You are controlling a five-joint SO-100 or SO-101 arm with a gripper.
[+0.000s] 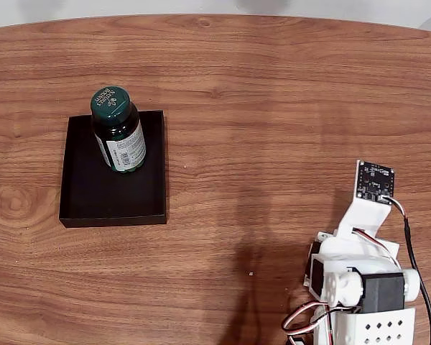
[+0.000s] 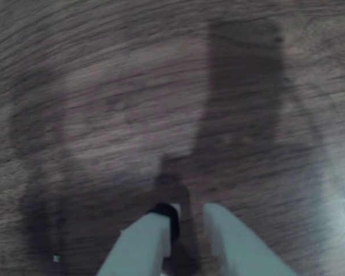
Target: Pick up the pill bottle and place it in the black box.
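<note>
In the wrist view the gripper [image 2: 188,214] comes in from the bottom edge, its two pale fingers [image 2: 144,241] set just apart with a narrow gap between the tips and nothing held in it. The left finger carries a small black pad at its tip. Beyond the fingertips lies only blurred wooden tabletop [image 2: 132,115], with a dark upright shadow ahead and to the right of them, and a tiny pale speck on the wood beside the left finger, near the bottom edge.

In the fixed view the white arm [image 1: 363,280] sits folded at the lower right corner of the table, its fingers hidden under its own body, with a small dark circuit board [image 1: 374,180] at its upper end and a black cable running down its right side. Well away from the arm, to the upper left, the black box [image 1: 93,201] lies flat on the wood. The pill bottle [image 1: 119,140] stands upright inside it, in the far part of the tray, cap up and white label facing the camera.
</note>
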